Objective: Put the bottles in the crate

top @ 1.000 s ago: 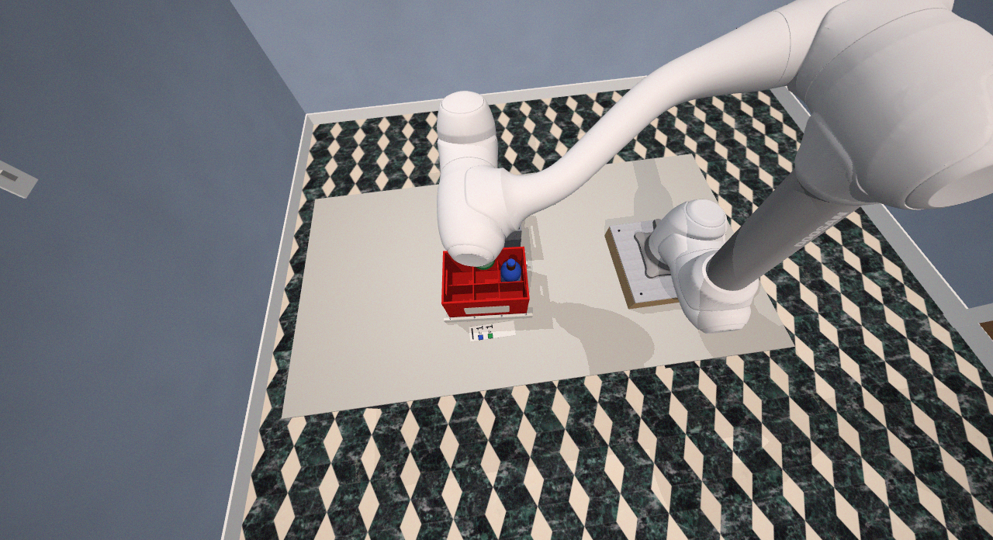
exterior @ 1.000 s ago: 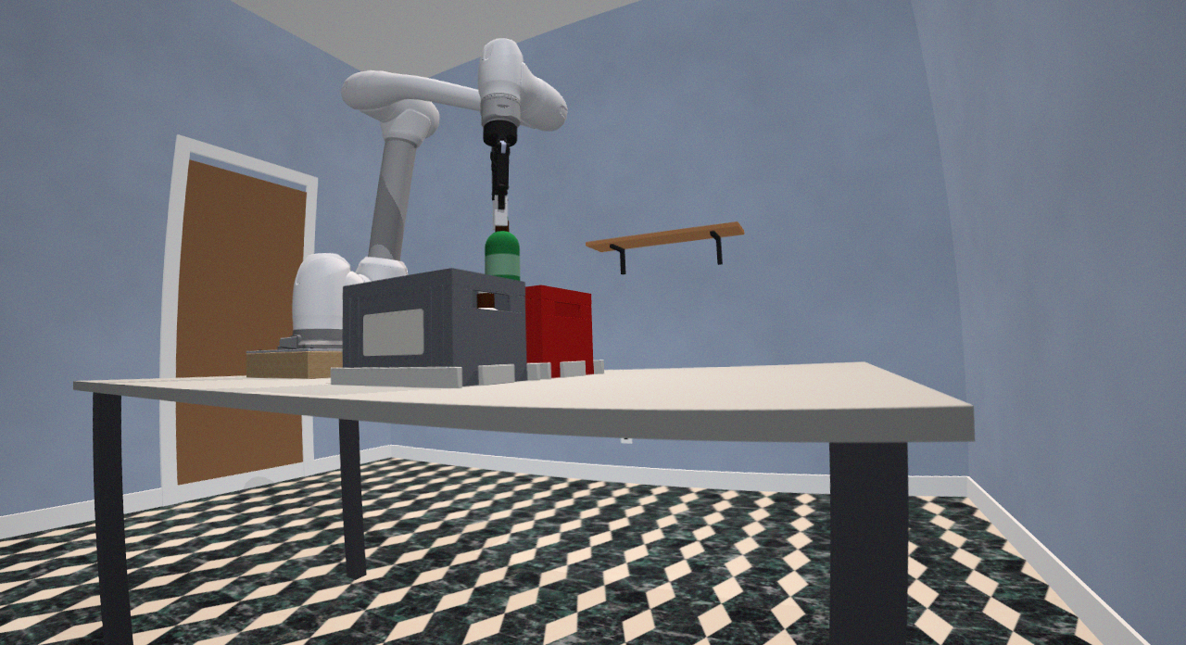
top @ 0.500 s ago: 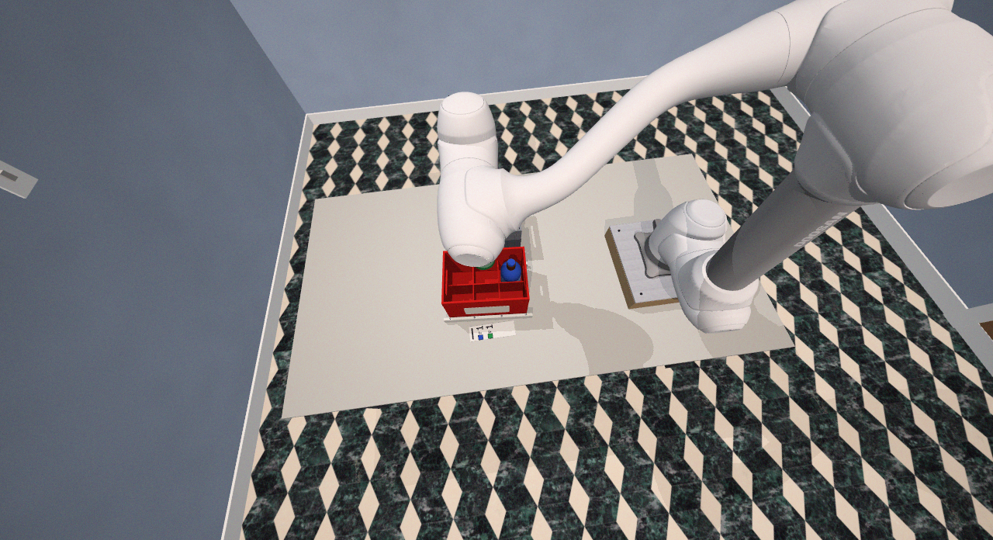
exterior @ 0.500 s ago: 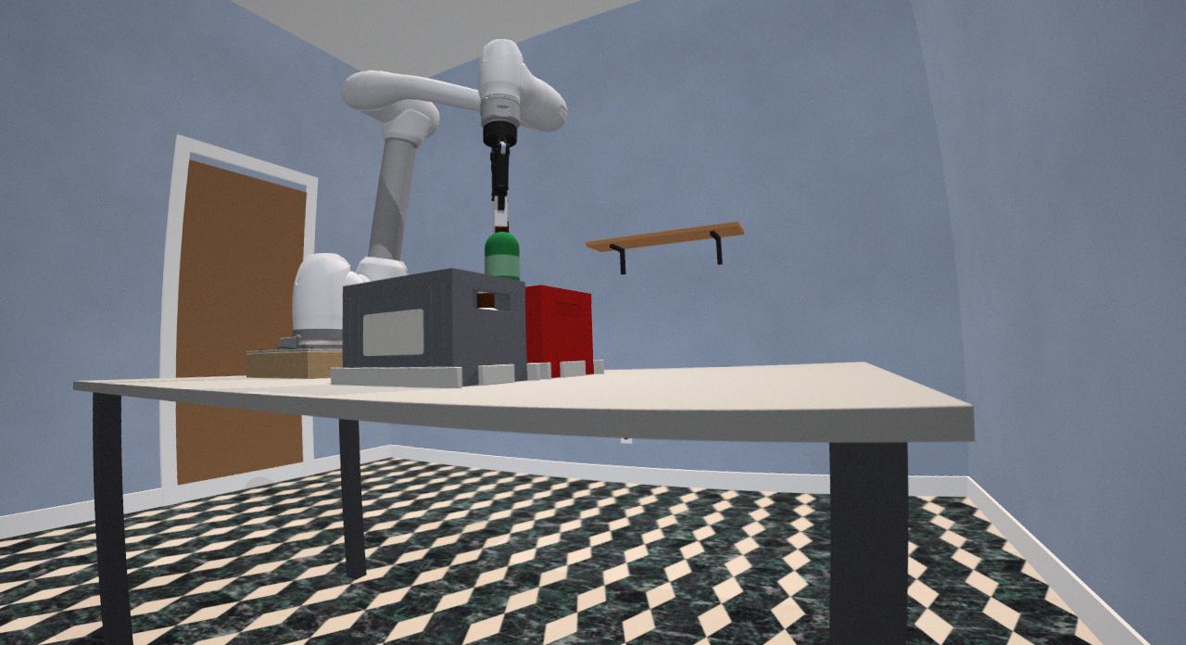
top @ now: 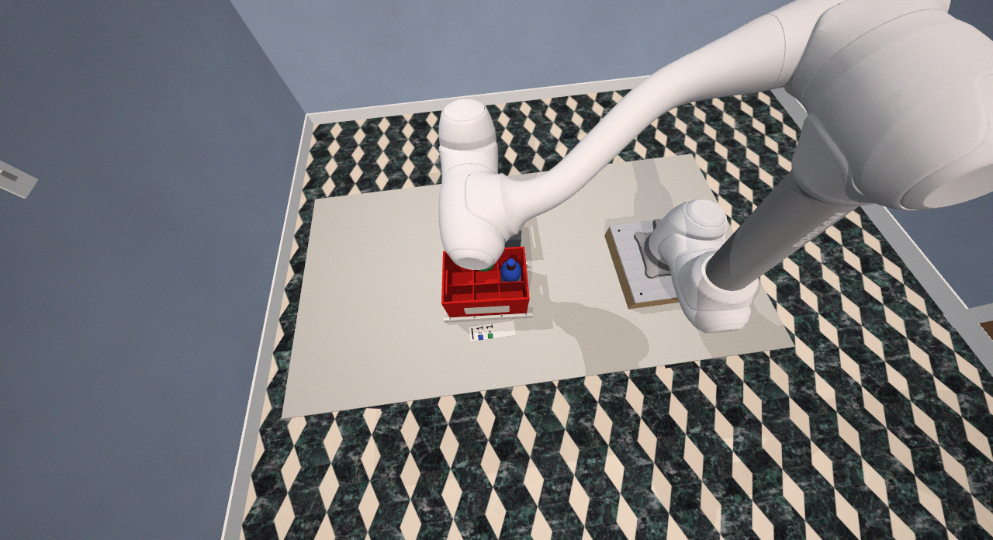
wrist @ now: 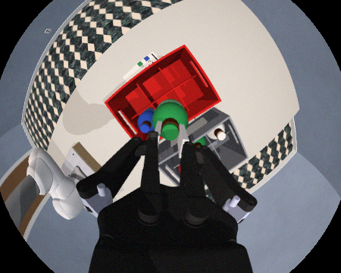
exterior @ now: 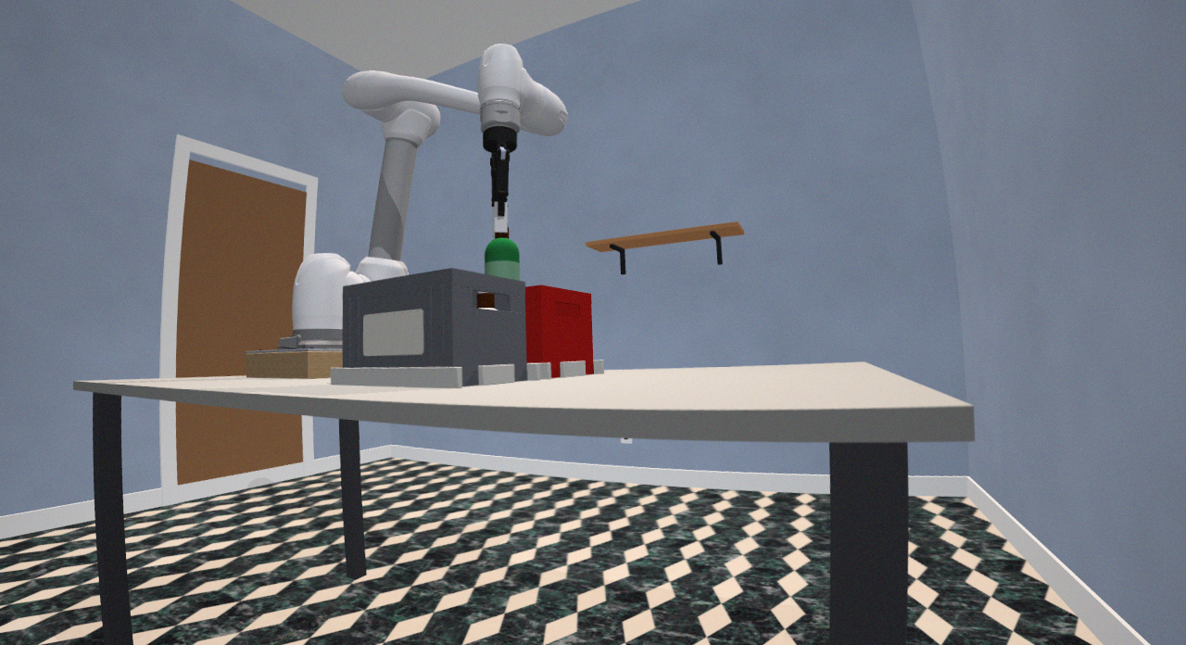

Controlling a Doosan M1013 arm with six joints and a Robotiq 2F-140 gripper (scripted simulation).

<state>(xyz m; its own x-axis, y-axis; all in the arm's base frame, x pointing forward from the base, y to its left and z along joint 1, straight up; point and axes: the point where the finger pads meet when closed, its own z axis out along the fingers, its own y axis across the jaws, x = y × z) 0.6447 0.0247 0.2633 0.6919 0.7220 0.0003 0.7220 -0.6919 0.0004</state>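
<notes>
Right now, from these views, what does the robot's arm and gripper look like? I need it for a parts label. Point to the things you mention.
The arm [top: 589, 154] [exterior: 396, 193] is smooth, rounded and white, with a grey tube-like link bearing dark lettering. The gripper [exterior: 500, 222] [wrist: 170, 130] has a black body, black linkages and pale-tipped jaws.
</notes>
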